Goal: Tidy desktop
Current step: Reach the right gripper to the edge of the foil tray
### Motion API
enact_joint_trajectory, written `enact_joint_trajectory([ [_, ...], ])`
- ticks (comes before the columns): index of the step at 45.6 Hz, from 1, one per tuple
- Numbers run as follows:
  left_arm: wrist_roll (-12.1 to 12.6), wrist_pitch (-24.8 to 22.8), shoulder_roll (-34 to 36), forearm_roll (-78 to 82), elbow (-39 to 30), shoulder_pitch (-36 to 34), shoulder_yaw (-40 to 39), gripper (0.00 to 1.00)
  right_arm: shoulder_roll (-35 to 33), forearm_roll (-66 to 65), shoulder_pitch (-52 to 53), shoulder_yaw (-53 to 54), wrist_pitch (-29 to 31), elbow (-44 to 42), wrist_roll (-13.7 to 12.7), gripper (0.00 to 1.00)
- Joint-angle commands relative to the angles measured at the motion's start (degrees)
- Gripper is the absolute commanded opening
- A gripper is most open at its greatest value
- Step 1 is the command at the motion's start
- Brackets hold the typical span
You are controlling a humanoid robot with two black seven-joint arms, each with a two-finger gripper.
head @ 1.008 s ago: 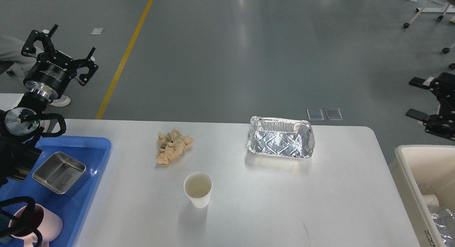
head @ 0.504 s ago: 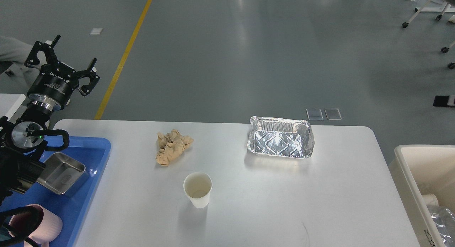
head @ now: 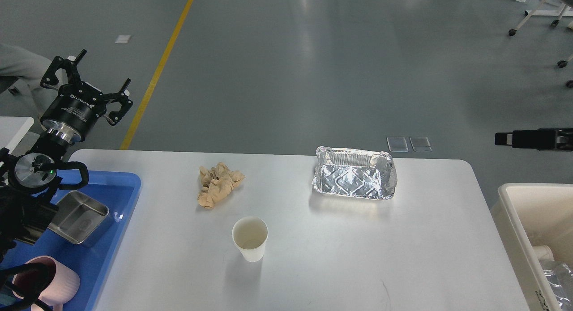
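The white desktop (head: 358, 257) holds a crumpled brown paper wad (head: 219, 184) at mid-left, a white paper cup (head: 250, 238) upright in front of it, and an empty foil tray (head: 354, 179) at the back right. My left gripper (head: 104, 69) is open and empty, raised beyond the desktop's far left corner, well away from the wad. My right gripper (head: 515, 138) shows only as a dark bar at the right edge, beyond the desktop's far right corner; its fingers cannot be told apart.
A blue tray (head: 116, 230) on the left holds a steel tin (head: 78, 216) and a pink cup (head: 49, 279). A cream bin (head: 510, 212) with foil waste stands off the desktop's right end. A small white table corner (head: 13, 127) lies at far left.
My left gripper has shifted a little right and lower, still open. My right gripper went from an open two-finger view to nearly out of frame, then returned as a thin sideways bar.
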Motion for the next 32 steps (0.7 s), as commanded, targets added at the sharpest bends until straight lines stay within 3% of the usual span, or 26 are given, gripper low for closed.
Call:
enact_joint_trajectory([
  [1, 0.8, 0.3, 0.2, -0.4, 0.0, 0.1, 0.1, 0.98, 9.7, -1.1, 0.6, -0.2, -0.2, -6.4, -1.9, 1.00],
  [9, 0.8, 0.3, 0.3, -0.3, 0.0, 0.8, 0.1, 0.98, 23.0, -3.5, 2.6, -2.6, -1.3, -19.7, -2.5, 1.00],
  [14, 0.8, 0.3, 0.4, -0.3, 0.0, 0.8, 0.2, 0.98, 29.5, -4.1, 6.4, -9.9, -5.9, -28.6, -2.4, 1.00],
  [22, 0.9, 0.3, 0.6, -0.3, 0.0, 0.8, 0.3, 0.98, 38.4, -3.3, 10.8, -24.3, -14.3, -38.9, -2.2, 1.00],
  [32, 0.9, 0.3, 0.9, -0.3, 0.0, 0.9, 0.6, 0.98, 47.7, -3.0, 10.7, -28.8, -17.4, -51.4, -2.1, 1.00],
])
